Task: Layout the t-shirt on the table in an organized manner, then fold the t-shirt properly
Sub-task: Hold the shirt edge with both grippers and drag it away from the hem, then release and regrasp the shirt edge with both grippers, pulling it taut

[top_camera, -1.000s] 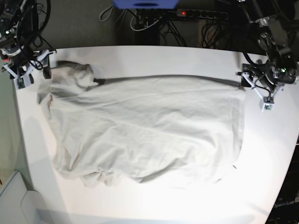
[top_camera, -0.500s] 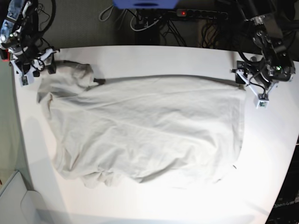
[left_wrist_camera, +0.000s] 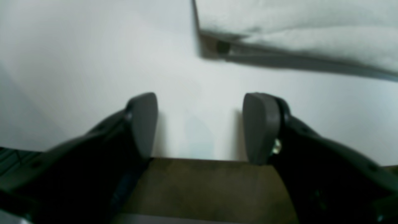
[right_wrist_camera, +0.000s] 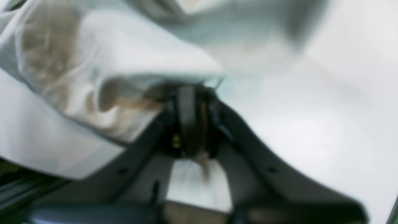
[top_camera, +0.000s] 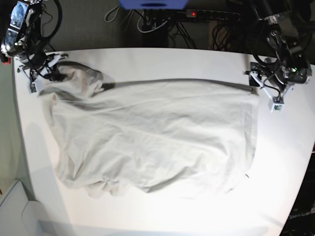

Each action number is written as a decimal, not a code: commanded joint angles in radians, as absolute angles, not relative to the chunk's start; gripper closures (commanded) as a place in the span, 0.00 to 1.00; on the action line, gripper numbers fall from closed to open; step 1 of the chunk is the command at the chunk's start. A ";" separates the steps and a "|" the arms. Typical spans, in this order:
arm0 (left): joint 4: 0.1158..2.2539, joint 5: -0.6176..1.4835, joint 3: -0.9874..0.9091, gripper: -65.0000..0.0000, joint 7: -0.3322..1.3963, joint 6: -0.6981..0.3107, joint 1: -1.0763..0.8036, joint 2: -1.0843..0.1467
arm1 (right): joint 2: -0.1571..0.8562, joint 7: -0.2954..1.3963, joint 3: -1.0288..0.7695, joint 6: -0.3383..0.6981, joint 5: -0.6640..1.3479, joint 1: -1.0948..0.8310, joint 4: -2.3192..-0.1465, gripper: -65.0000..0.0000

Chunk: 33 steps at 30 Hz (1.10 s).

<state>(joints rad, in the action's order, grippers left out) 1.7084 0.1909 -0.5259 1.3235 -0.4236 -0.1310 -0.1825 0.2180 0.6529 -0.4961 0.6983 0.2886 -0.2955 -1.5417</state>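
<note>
The light grey-beige t-shirt lies spread and wrinkled across the white table. At the far left corner my right gripper is shut on a bunched fold of the shirt and holds it slightly raised. The right wrist view shows the jaws pressed together on the cloth, with the gripper blurred. My left gripper stands open at the shirt's far right corner without touching it. In the left wrist view both fingers hover over bare table, and the shirt's hem lies just beyond them.
Behind the table's far edge lie a power strip with a red light, tangled cables and a blue object. A pale box sits beside the table at bottom left. The table's edge and brown floor show under the left fingers.
My right gripper has come down and shut on the shirt's far left corner. The left gripper has shifted slightly toward the far edge and stays open.
</note>
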 commanded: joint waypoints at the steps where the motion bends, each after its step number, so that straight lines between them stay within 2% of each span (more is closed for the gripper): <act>1: 1.728 0.193 -0.530 0.35 1.317 -0.426 -0.125 -0.193 | 0.231 0.647 -0.504 0.698 0.289 -0.305 -1.563 1.00; 12: 1.725 0.193 -0.530 0.35 1.316 -0.427 -0.125 -0.142 | 0.206 0.654 -0.513 0.698 0.291 -0.377 -1.848 1.00; 24: 1.725 0.193 -0.532 0.35 1.316 -0.426 -0.120 -0.133 | 0.179 0.653 -0.509 0.698 0.291 -0.536 -1.966 1.00; 33: 1.725 0.193 -0.532 0.35 1.316 -0.426 -0.113 -0.137 | 0.219 0.654 -0.484 0.698 0.289 -0.676 -1.966 1.00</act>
